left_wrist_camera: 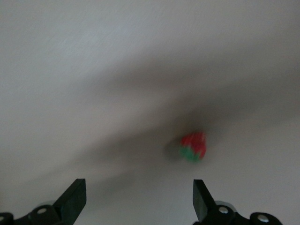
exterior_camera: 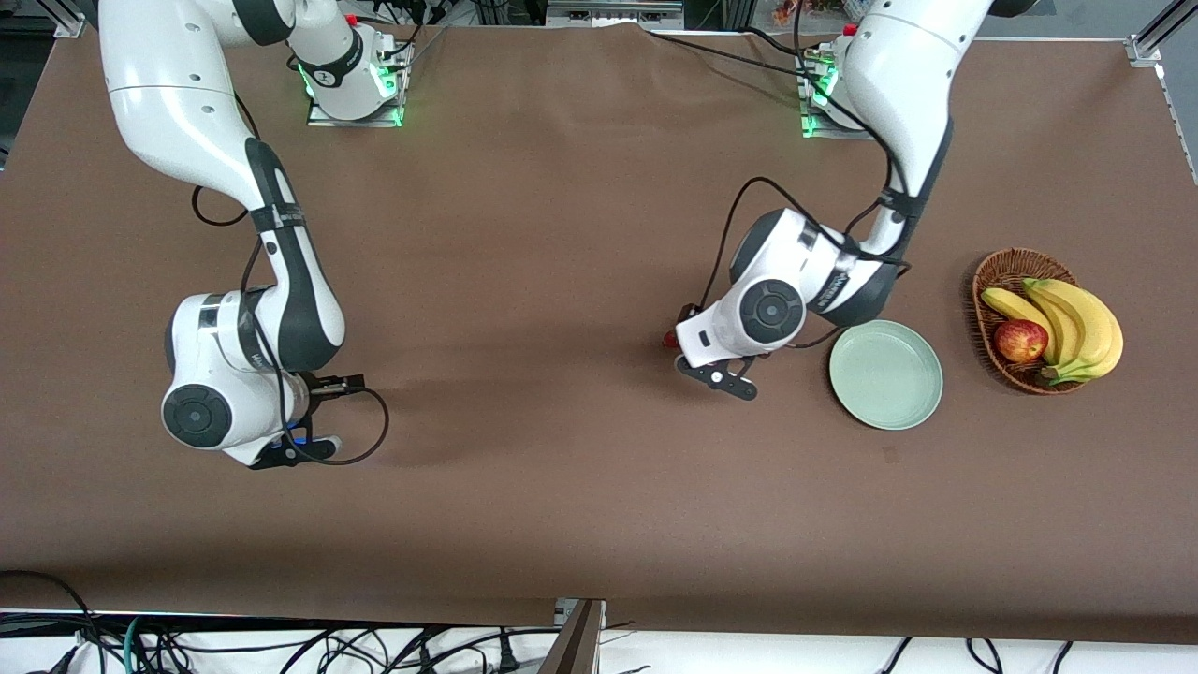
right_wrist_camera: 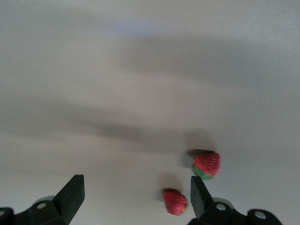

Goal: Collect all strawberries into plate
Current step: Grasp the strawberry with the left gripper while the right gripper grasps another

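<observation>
One strawberry (left_wrist_camera: 193, 146) lies on the brown cloth ahead of my open left gripper (left_wrist_camera: 139, 188), outside its jaws. From the front, a bit of that strawberry (exterior_camera: 670, 339) shows beside the left gripper (exterior_camera: 719, 379), which hangs low over the cloth next to the mint-green plate (exterior_camera: 885, 374). The plate holds nothing. Two more strawberries show in the right wrist view: one (right_wrist_camera: 175, 201) just inside a fingertip of my open right gripper (right_wrist_camera: 136, 186), the other (right_wrist_camera: 206, 165) a little past it. The right gripper (exterior_camera: 295, 454) hovers toward the right arm's end of the table, and its hand hides those two berries from the front camera.
A brown wicker basket (exterior_camera: 997, 271) with bananas (exterior_camera: 1081, 323) and a red-yellow apple (exterior_camera: 1020, 340) stands beside the plate, toward the left arm's end of the table. Cables trail from both wrists. Brown cloth covers the whole table.
</observation>
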Controlling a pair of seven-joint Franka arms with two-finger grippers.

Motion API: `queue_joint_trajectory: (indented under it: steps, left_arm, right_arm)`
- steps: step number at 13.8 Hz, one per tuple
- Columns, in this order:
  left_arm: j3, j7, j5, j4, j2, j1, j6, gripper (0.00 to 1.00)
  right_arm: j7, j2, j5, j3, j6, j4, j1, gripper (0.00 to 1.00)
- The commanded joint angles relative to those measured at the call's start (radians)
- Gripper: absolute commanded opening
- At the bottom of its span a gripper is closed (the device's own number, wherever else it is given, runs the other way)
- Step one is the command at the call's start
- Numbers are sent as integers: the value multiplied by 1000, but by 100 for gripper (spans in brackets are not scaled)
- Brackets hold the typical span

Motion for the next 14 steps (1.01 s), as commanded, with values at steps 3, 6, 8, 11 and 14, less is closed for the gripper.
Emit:
queue_joint_trajectory:
  steps: [3, 6, 8, 11, 14]
  left_arm:
    - [9, -188, -18, -157, 8, -104, 322, 100]
    - [11, -294, 1, -179, 8, -138, 341, 100]
    - [11, -291, 1, -179, 7, -134, 341, 100]
    - [14, -284, 28, -177, 4, -129, 341, 96]
    - [14, -284, 61, -179, 1, -120, 336, 91]
  right_arm:
    - [-99, -20, 5, -3, 60, -76, -59, 100]
    - [-150, -11, 8, -1, 97, -94, -108, 100]
    - [-150, -12, 10, -1, 137, -134, -108, 100]
    - [-150, -11, 11, -1, 165, -165, -110, 100]
    - [-150, -8, 13, -1, 166, -171, -117, 92]
